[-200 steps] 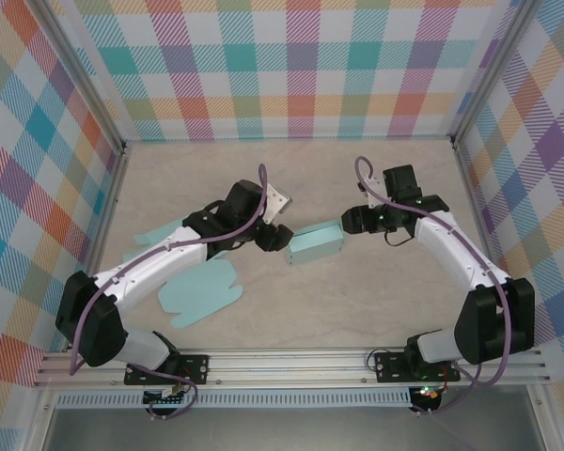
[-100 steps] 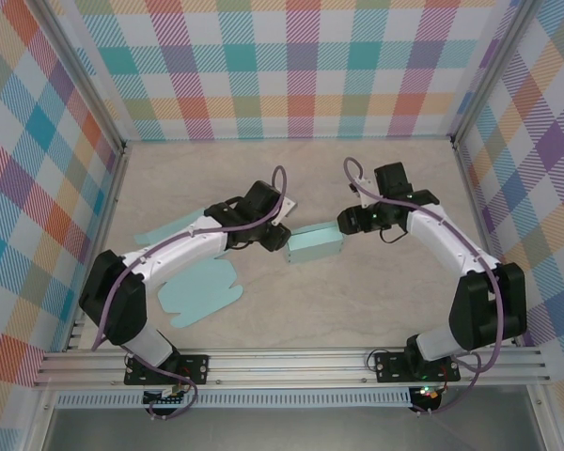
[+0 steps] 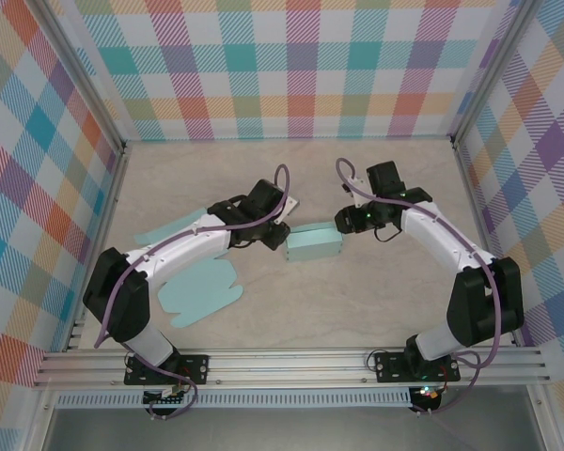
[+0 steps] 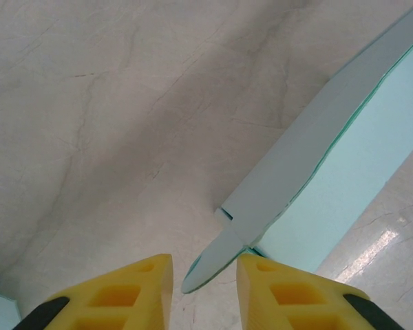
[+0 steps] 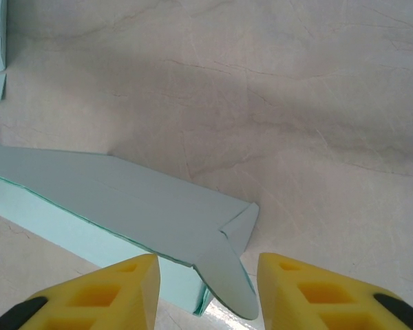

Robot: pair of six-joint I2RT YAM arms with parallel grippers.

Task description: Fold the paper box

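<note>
Closing the end tabs of the pale teal paper box (image 3: 315,243), one gripper at each end.
From above, your left gripper (image 3: 278,238) and right gripper (image 3: 346,222) flank the box mid-table; a flat teal card cut-out (image 3: 199,291) lies near the left arm on the beige marbled tabletop (image 3: 357,291), with plaid walls (image 3: 291,66) around. Left wrist: yellow fingers (image 4: 124,292) are spread with the rounded left tab (image 4: 210,265) between them, so press squarely. Right wrist: jaws are parted too, around the right tab (image 5: 227,275); tuck it slowly inward.
</note>
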